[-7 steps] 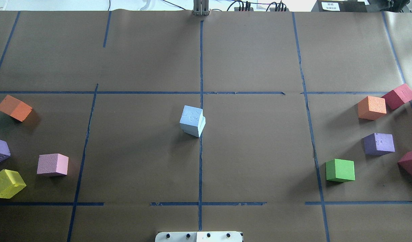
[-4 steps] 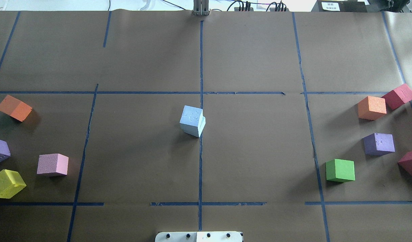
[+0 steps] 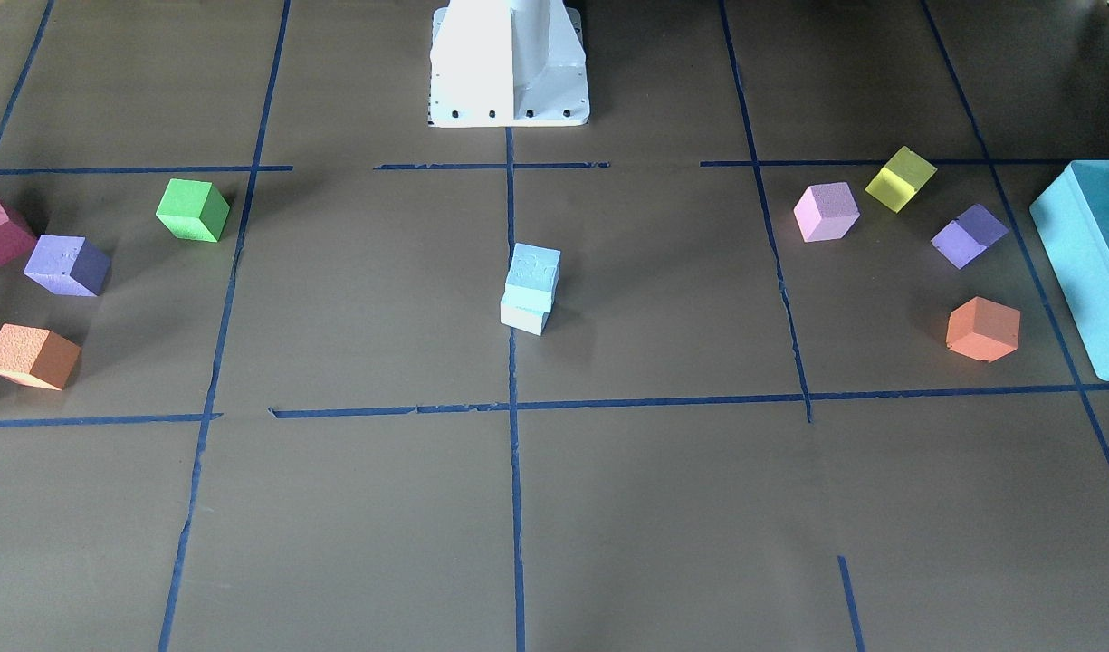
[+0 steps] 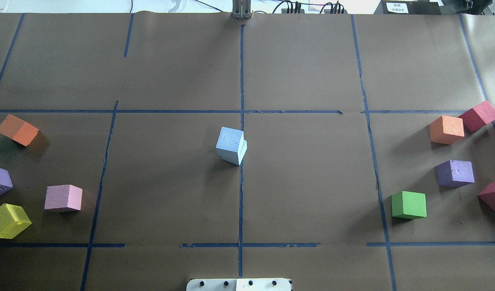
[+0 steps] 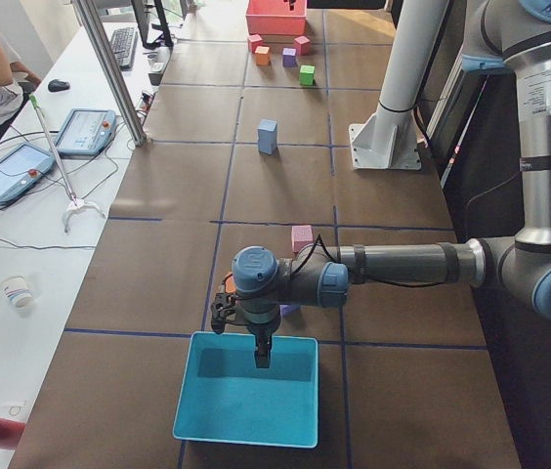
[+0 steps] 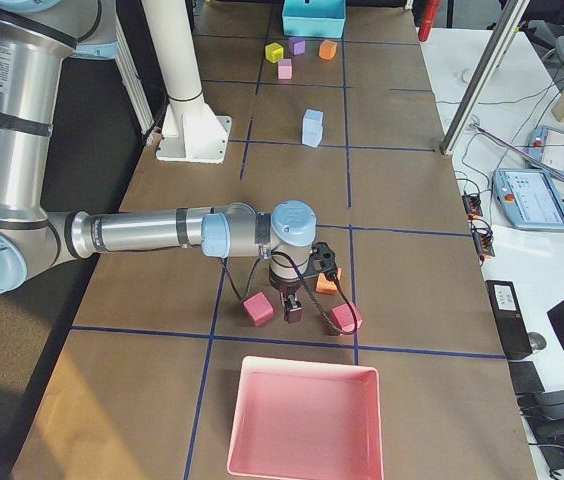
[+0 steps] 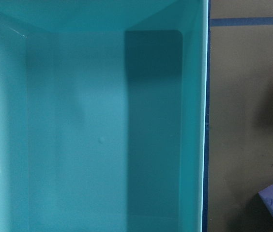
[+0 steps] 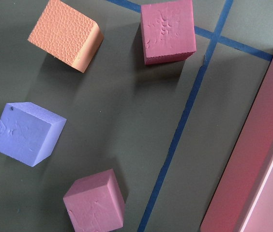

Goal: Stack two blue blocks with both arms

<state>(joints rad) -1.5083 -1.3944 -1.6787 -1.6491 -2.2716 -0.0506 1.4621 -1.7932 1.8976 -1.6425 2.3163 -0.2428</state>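
**Q:** Which bodies are largest?

**A:** The left arm [image 5: 393, 264] spans the lower half of the exterior left view. Its left gripper [image 5: 262, 354] hangs over the teal box [image 5: 246, 401] at the bottom of that view. The right arm [image 6: 152, 232] crosses the middle of the exterior right view. Its right gripper [image 6: 292, 305] hangs above loose cubes, just beyond the pink tray [image 6: 307, 420]. Whether either claw is apart or together cannot be told. The white pedestal [image 3: 509, 63] stands at top centre of the front-facing view.

**Q:** Where are the two blue blocks?

**A:** The two blue blocks [image 4: 231, 145] stand stacked at the centre of the overhead view, touching the central tape line. The upper block [image 3: 534, 269] sits slightly turned on the lower block [image 3: 525, 317]. Both grippers are well apart from them.

**Q:** What lies around them?

**A:** Near the right edge of the overhead view lie a green cube [image 4: 409, 205], an orange cube [image 4: 446, 129] and a purple cube [image 4: 455, 173]. Near the left edge lie a pink cube [image 4: 63, 198] and a yellow cube [image 4: 8, 220]. All are well apart from the stack.

**Q:** Is any writing legible?

**A:** A white label [image 4: 396, 7] at the upper right of the overhead view bears print too small to read.
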